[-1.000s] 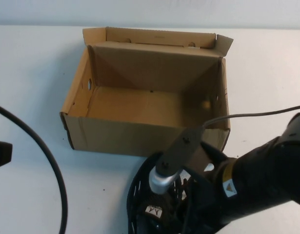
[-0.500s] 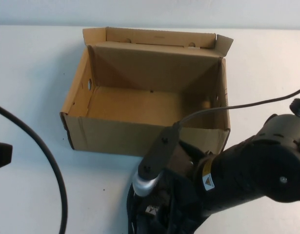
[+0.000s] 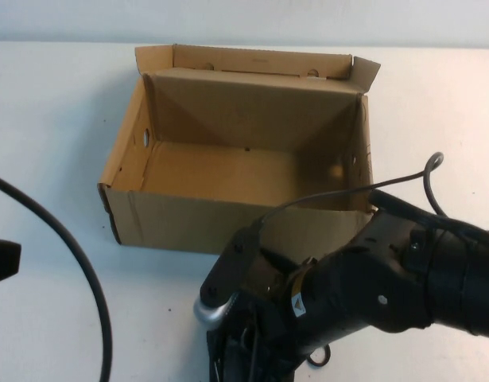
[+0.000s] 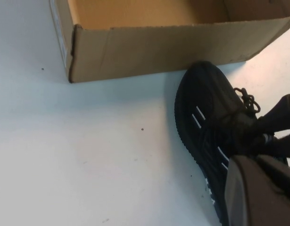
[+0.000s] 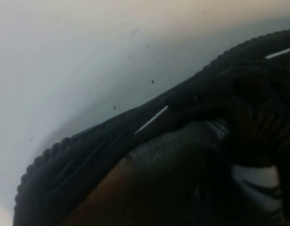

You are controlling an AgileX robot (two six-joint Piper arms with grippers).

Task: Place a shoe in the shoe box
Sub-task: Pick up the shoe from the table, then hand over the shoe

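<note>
The brown cardboard shoe box (image 3: 228,224) stands open and empty at the table's middle; its near wall shows in the left wrist view (image 4: 159,47). The black knit shoe (image 4: 206,117) lies on the table just in front of the box, toe towards it. In the high view only a sliver of the shoe (image 3: 220,358) shows under my right arm. My right gripper (image 4: 277,127) is down on the shoe's laces and opening, by the white tongue label (image 5: 258,179). The shoe's side with a white dash (image 5: 88,160) fills the right wrist view. My left gripper (image 3: 1,261) rests at the left edge, away from both.
A black cable (image 3: 77,263) curves over the table at the left. A thin grey cable (image 3: 347,191) runs from my right arm across the box's near right corner. The white table (image 3: 53,119) stretches round the box.
My right arm has swung left and lower over the shoe, covering almost all of it. The box and the left gripper have not moved.
</note>
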